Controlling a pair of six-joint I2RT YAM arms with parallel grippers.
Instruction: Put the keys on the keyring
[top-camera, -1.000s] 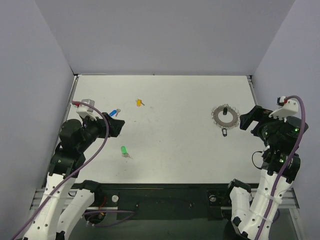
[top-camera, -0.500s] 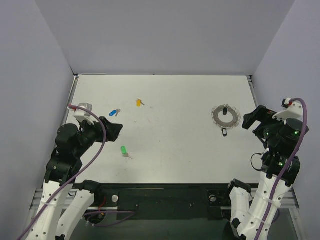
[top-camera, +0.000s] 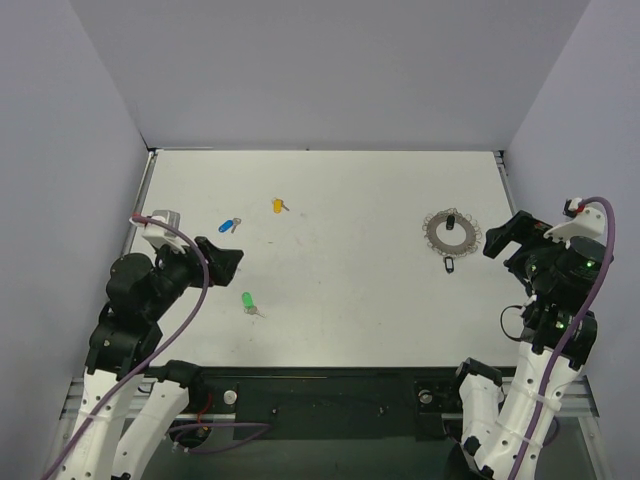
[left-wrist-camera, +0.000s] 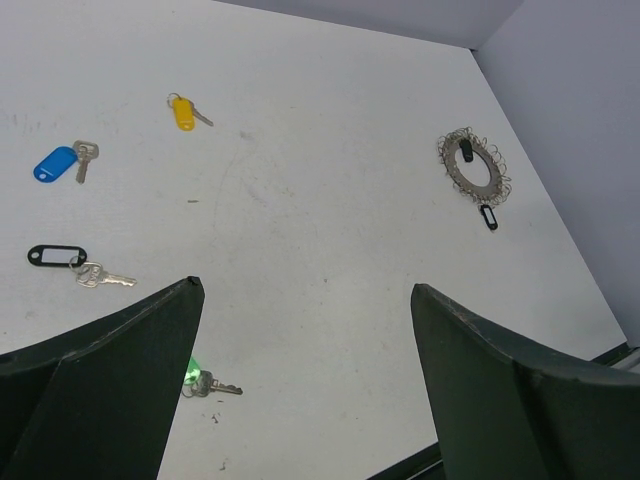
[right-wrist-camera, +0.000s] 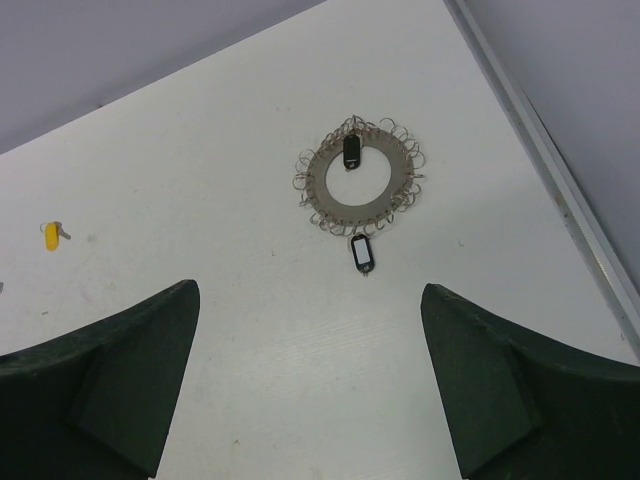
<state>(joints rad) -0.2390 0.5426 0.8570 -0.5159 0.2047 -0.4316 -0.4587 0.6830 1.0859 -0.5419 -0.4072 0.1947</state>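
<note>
The keyring (top-camera: 450, 232) is a lacy silver ring at the right of the white table; it also shows in the left wrist view (left-wrist-camera: 472, 168) and the right wrist view (right-wrist-camera: 358, 178). One black key (right-wrist-camera: 351, 150) lies on the ring's far side. Another black key (right-wrist-camera: 362, 253) lies at its near edge. The yellow key (top-camera: 278, 205), blue key (top-camera: 230, 225) and green key (top-camera: 247, 301) lie loose on the left. A third black-tagged key (left-wrist-camera: 58, 257) lies near the blue one. My left gripper (top-camera: 225, 262) is open and empty above the table, beside the green key. My right gripper (top-camera: 505, 238) is open and empty, just right of the ring.
Grey walls close in the table on the left, back and right. A metal rail (right-wrist-camera: 545, 160) runs along the right edge, close to the ring. The dark front frame (top-camera: 320, 385) sits between the arm bases.
My left arm has drawn back toward the near left, uncovering more of the table by the blue key. My right gripper has turned slightly. No key has moved.
</note>
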